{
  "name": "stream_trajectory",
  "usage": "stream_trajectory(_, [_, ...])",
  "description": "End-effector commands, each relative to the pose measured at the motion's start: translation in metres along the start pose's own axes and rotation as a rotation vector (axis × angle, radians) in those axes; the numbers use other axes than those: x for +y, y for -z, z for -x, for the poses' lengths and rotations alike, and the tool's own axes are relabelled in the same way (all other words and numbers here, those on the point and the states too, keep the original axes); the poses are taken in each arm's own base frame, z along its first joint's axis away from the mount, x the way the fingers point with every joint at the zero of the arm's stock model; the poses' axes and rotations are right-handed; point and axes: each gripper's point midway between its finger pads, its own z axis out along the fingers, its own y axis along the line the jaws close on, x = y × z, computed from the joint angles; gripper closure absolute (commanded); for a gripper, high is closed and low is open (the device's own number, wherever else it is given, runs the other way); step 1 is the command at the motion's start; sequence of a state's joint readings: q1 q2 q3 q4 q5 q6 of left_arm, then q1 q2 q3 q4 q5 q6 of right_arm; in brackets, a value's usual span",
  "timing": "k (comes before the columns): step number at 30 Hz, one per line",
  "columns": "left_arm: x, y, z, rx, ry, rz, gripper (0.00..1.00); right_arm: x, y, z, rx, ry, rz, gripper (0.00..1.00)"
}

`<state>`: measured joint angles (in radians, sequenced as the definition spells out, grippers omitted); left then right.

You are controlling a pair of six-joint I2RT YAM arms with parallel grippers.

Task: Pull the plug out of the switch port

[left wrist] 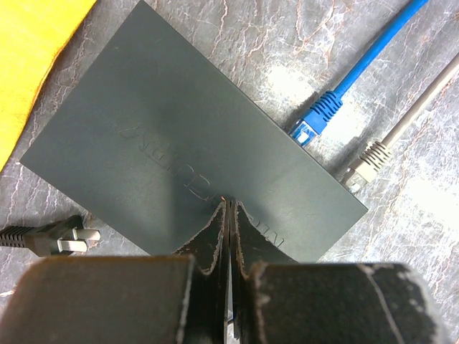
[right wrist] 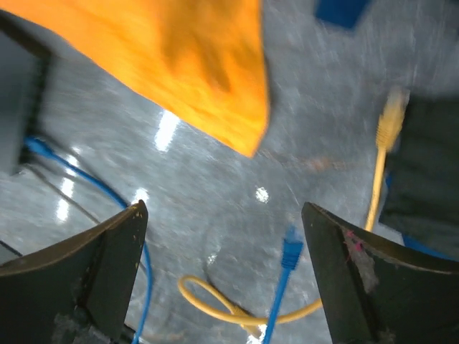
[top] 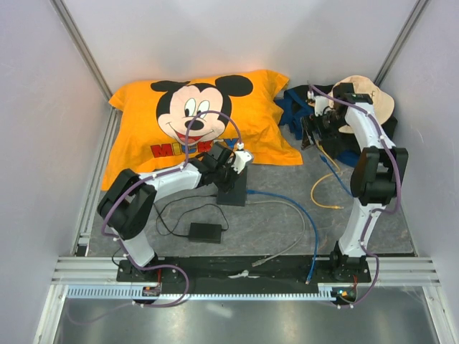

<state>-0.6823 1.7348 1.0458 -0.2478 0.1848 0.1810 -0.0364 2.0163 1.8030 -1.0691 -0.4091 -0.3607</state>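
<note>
Likely light and slide-prone, the rigid switch (left wrist: 179,136) lies flat by the orange pillow (top: 136,143) under the pinched-together left gripper (left wrist: 228,209); the splayed, empty right gripper (right wrist: 224,265) should take the blue plug (left wrist: 315,118) by its stiff boot.

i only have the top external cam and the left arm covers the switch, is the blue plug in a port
observer: The left wrist view shows the blue plug meeting the switch at its socket edge. Its tip is hidden under the rim, so it looks seated but I can't confirm it.
operator: is the left hand gripping it
observer: No. The left hand is shut with its tips down on the switch's top, clear of the plug.
operator: and the right one
observer: The right hand is open and empty, above a yellow cable.
</note>
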Motion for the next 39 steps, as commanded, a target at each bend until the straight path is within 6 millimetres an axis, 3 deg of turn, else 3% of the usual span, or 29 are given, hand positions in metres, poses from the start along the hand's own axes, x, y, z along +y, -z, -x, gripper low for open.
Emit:
stream_trajectory(1, [0.006, -0.009, -0.054, 0.174, -0.023, 0.031, 0.98, 0.051, 0.054, 0.064, -0.312, 0.113, 0.155, 0.02])
stream_trajectory(5, [0.008, -0.006, -0.049, 0.156, -0.041, 0.038, 0.98, 0.077, 0.043, 0.068, -0.306, 0.095, 0.314, 0.02])
stream_trajectory(7, [0.011, -0.005, -0.044, 0.144, -0.047, 0.045, 0.98, 0.087, 0.033, 0.059, -0.270, 0.095, 0.388, 0.02])
stream_trajectory(10, [0.012, -0.005, -0.041, 0.142, -0.029, 0.039, 0.98, 0.117, 0.004, 0.031, -0.131, 0.182, 0.495, 0.02])
stream_trajectory(11, [0.012, -0.007, -0.045, 0.153, -0.020, 0.034, 0.98, 0.116, -0.015, 0.019, -0.075, 0.208, 0.521, 0.02])
stream_trajectory(14, [0.013, -0.007, -0.049, 0.169, -0.005, 0.029, 0.98, 0.134, -0.038, -0.020, 0.127, 0.205, 0.626, 0.04])
stream_trajectory(23, [0.015, 0.001, -0.050, 0.181, 0.002, 0.008, 0.98, 0.174, -0.091, -0.076, 0.357, 0.390, 0.703, 0.08])
stream_trajectory(33, [0.012, 0.010, -0.052, 0.124, 0.062, -0.002, 0.98, 0.186, -0.118, -0.078, 0.360, 0.261, 0.683, 0.12])
stream_trajectory(39, [0.007, 0.019, -0.025, 0.072, 0.085, -0.049, 0.98, 0.200, -0.128, -0.060, 0.302, 0.150, 0.665, 0.16])
